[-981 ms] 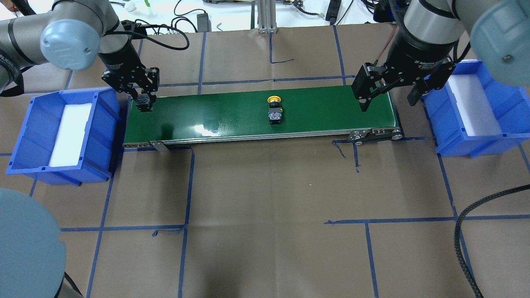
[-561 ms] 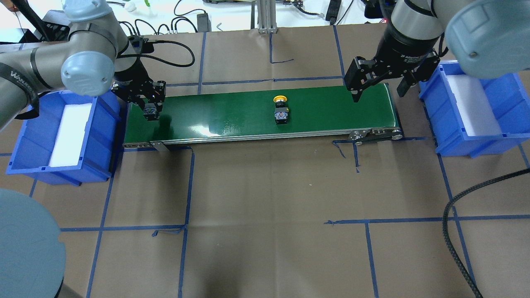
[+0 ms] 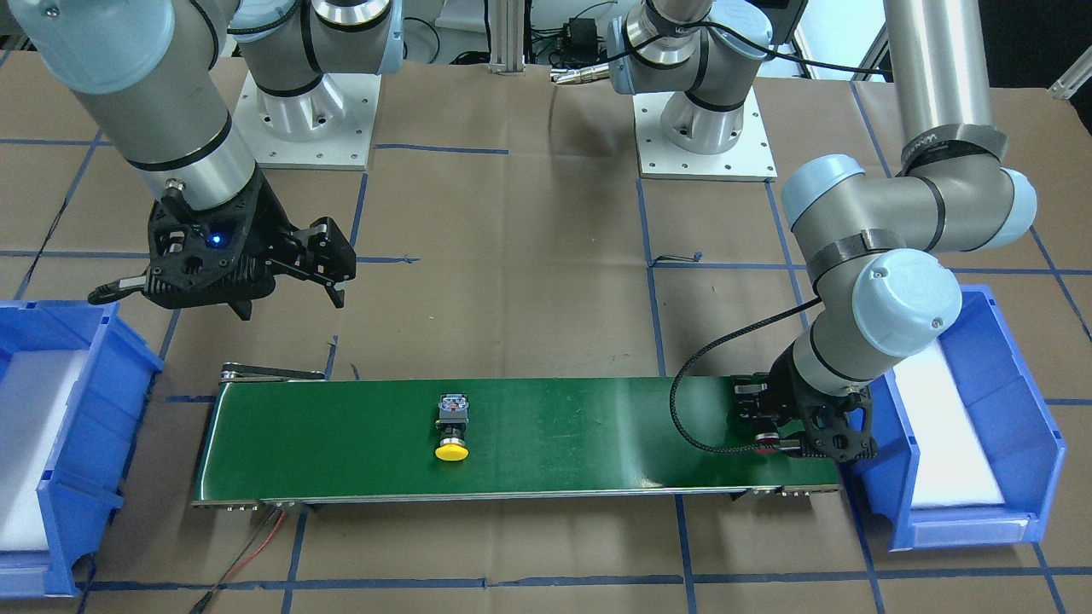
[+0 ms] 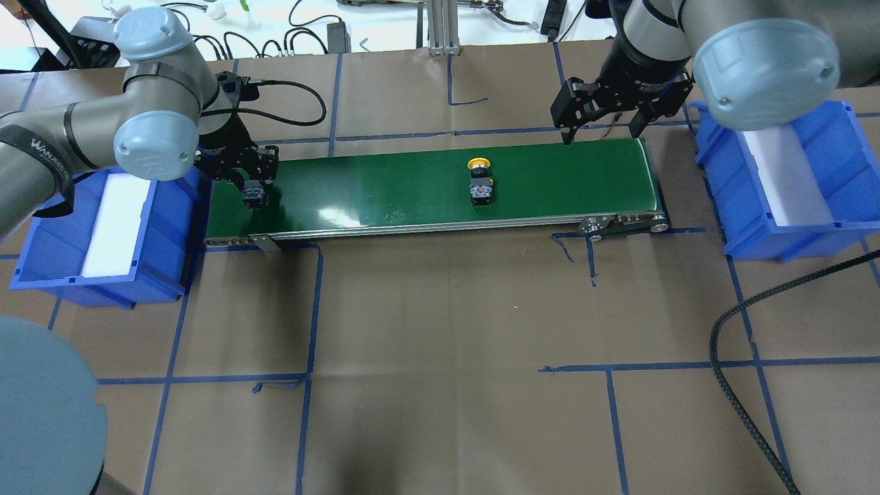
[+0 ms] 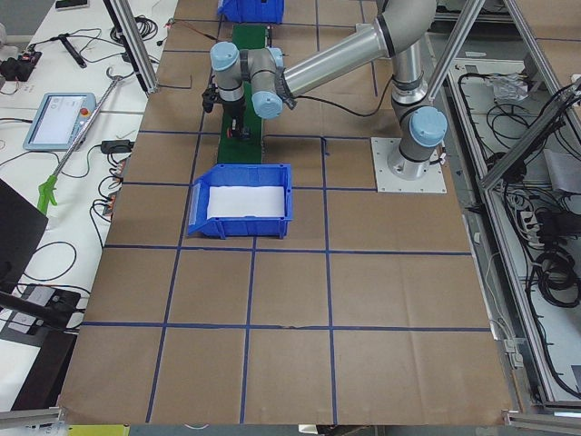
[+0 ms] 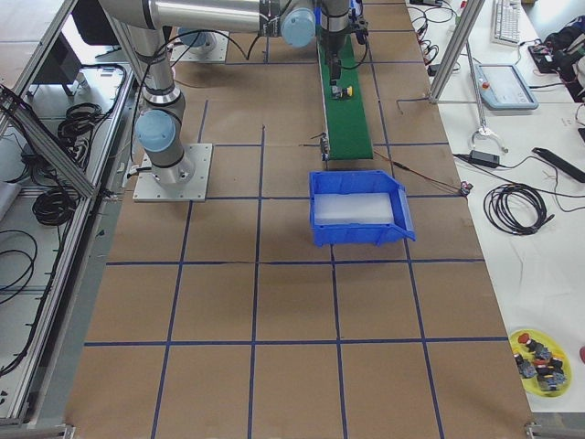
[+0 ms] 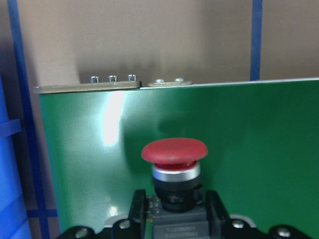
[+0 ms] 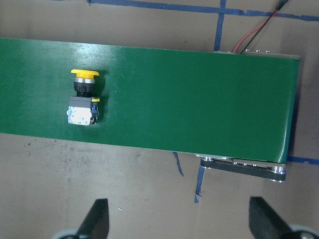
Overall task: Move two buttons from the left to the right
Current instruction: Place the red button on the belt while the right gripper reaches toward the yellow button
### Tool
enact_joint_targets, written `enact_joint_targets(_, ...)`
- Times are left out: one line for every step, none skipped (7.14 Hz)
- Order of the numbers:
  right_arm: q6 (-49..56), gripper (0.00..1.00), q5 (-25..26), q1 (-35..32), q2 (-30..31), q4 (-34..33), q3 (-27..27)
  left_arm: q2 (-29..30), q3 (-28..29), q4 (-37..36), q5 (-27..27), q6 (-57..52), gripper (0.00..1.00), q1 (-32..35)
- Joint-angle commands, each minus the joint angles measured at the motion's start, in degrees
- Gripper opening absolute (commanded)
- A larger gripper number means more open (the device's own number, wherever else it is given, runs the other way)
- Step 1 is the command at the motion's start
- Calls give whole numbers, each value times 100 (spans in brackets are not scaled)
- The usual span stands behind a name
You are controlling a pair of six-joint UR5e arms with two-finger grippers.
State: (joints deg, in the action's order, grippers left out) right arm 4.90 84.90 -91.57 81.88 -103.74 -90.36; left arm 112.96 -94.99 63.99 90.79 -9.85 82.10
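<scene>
Your left hand point(image 4: 251, 191) grips the red button point(image 7: 174, 152) at the green belt's point(image 4: 385, 182) left end. The yellow button point(image 4: 479, 181) lies on its side near the belt's middle. Your right hand point(image 4: 600, 130) hangs wide open beside the belt's right end.

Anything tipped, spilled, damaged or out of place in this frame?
Nothing spilled or damaged. The yellow button lies on its side midway along the green belt, cap pointing away from the robot, not upright. The left gripper holds the red button at the belt's left end.
</scene>
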Motion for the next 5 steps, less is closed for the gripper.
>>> enact_joint_targets(11,100,26,34,-241,-94,-8,6,-116,-62,0,1,11,-9)
enact_joint_targets(-15,100,26,60,-277,-163,35,6,-125,-88,0,1,22,-9)
enact_joint_targets(2,100,61,78,-399,-155,36,6,-125,-97,0,35,69,-1)
enact_joint_targets(-41,100,9,87,-540,-164,45,6,-134,-37,17,62,100,-9)
enact_joint_targets(-198,99,-26,87,-654,-364,45,6,-90,-45,18,62,100,-9)
